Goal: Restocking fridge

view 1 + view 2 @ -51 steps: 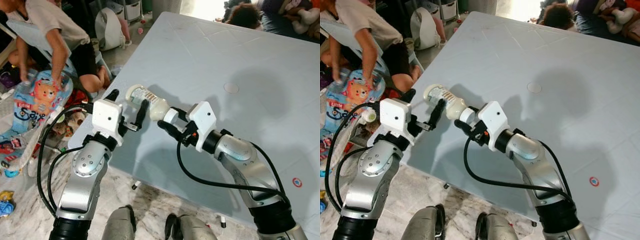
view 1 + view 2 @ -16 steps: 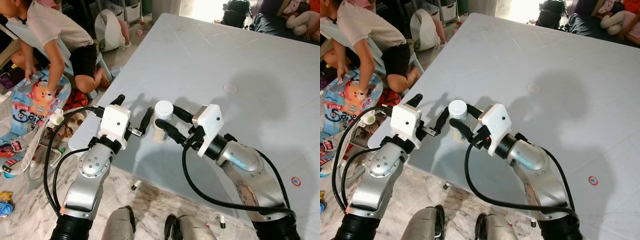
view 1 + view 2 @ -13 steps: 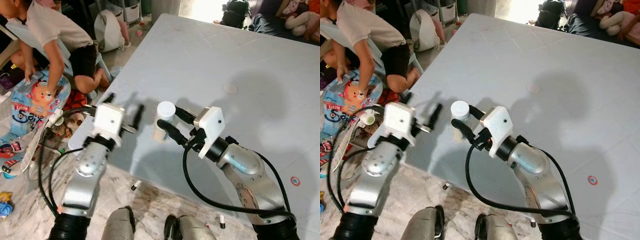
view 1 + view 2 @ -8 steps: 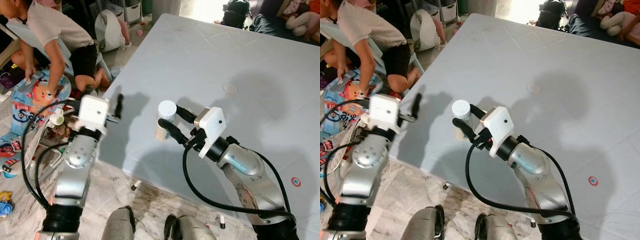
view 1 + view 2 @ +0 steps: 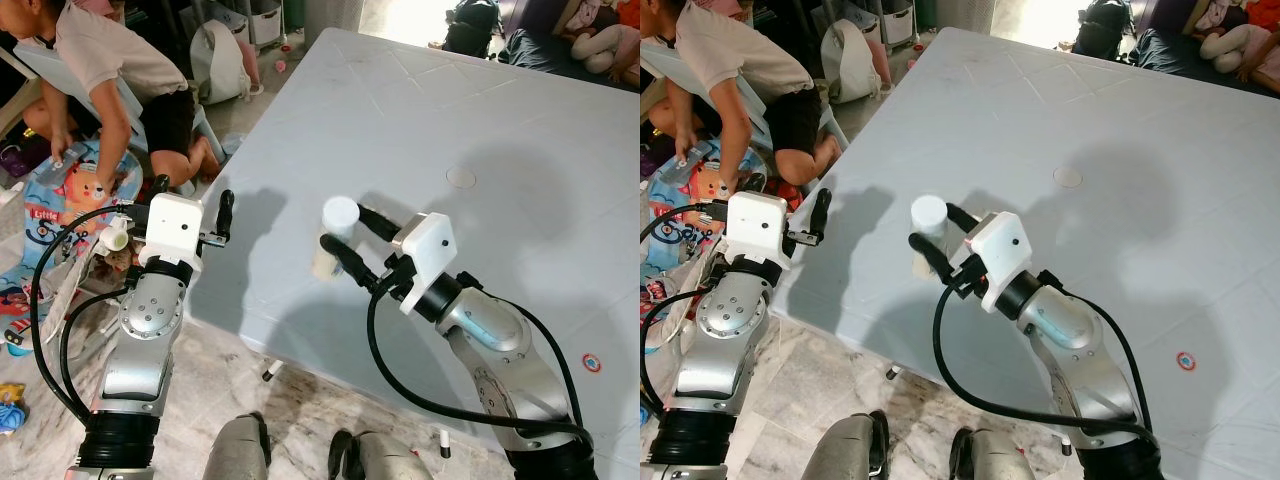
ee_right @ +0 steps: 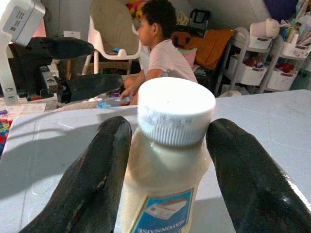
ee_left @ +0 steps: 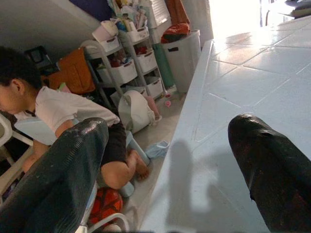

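Right wrist view: cream mayonnaise bottle with a white ribbed cap [image 6: 167, 160] stands upright between two black fingers [image 6: 92, 179].
Bottle's place: on the pale grey table [image 5: 480, 110], near its front edge.
Right gripper [image 5: 345, 240]: fingers close around the bottle's sides.
Left gripper [image 5: 195, 205]: at the table's corner, fingers spread wide, holding nothing.
Nearby: a person [image 5: 110, 75] crouching on the floor.

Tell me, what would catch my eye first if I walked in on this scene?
Probably the mayonnaise jar with its white cap, standing upright near the front edge of the big pale table, the right gripper closed around it. The left gripper hangs open off the table's corner, holding nothing. Beyond it, a person bends over a colourful mat on the floor.
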`<state>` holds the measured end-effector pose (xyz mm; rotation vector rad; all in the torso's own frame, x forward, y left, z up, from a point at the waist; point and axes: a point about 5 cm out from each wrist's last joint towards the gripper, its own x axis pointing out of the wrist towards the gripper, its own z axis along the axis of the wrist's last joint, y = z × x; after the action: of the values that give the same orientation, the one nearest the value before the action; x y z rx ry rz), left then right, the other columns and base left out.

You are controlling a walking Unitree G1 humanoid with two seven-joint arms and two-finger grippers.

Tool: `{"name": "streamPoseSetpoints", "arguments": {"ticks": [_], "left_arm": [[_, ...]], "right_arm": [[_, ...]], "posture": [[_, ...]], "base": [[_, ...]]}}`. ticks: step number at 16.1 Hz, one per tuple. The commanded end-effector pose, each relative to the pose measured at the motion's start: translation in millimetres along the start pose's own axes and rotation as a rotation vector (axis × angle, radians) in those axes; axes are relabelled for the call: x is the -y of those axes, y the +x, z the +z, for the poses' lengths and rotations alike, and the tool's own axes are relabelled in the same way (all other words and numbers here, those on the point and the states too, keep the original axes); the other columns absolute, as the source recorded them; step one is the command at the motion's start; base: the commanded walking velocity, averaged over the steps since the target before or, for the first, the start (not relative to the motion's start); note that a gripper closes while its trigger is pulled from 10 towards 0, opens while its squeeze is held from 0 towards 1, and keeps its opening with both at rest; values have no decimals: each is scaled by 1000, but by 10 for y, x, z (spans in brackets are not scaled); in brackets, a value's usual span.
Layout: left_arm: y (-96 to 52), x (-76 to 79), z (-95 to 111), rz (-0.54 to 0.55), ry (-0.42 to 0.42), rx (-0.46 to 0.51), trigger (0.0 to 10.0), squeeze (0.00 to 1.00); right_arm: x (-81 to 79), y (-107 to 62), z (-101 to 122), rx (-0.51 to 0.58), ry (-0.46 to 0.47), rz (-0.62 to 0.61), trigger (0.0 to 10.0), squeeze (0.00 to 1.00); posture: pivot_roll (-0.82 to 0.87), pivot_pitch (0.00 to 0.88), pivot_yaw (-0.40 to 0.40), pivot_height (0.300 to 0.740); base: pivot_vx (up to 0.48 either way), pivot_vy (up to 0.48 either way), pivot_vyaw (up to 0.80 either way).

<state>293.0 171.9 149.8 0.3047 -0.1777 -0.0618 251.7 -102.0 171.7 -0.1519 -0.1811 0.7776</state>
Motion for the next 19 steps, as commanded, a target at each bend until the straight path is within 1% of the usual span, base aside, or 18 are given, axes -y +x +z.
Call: {"name": "streamPoseSetpoints", "arguments": {"ticks": [1, 8, 11, 13, 14, 17, 18, 19], "left_arm": [[-1, 7, -24, -6, -9, -9, 10000, 0], [3, 23, -13, -14, -13, -5, 10000, 0], [-24, 18, -29, -10, -19, -13, 10000, 0], [-34, 20, -37, -9, -23, -19, 10000, 0], [-42, 23, -43, -7, -26, -22, 10000, 0], [-48, 20, -39, -3, -27, -23, 10000, 0], [-49, 19, -40, -1, -27, -24, 10000, 0], [-50, 17, -39, -1, -27, -24, 10000, 0]], "right_arm": [[46, -9, 28, 14, -11, -20, 10000, 1000], [81, 16, 53, 28, -10, -39, 10000, 1000], [87, 43, 61, 33, -9, -32, 10000, 1000], [98, 67, 48, 29, -12, -23, 10000, 1000], [122, 128, 29, 29, -10, -9, 10000, 1000], [126, 187, -11, 20, -3, 14, 10000, 1000], [128, 197, -23, 17, -3, 18, 10000, 965], [127, 200, -25, 16, -3, 19, 10000, 800]], "posture": [[-29, 94, -26, 740], [-25, 91, -23, 740], [-18, 91, -24, 740], [-16, 91, -25, 740], [-11, 91, -27, 740], [-2, 93, -31, 740], [-2, 93, -31, 740], [0, 95, -30, 740]], "base": [[0, 0, 0], [0, 0, 0], [0, 0, 0], [0, 0, 0], [0, 0, 0], [0, 0, 0], [0, 0, 0], [0, 0, 0]]}}
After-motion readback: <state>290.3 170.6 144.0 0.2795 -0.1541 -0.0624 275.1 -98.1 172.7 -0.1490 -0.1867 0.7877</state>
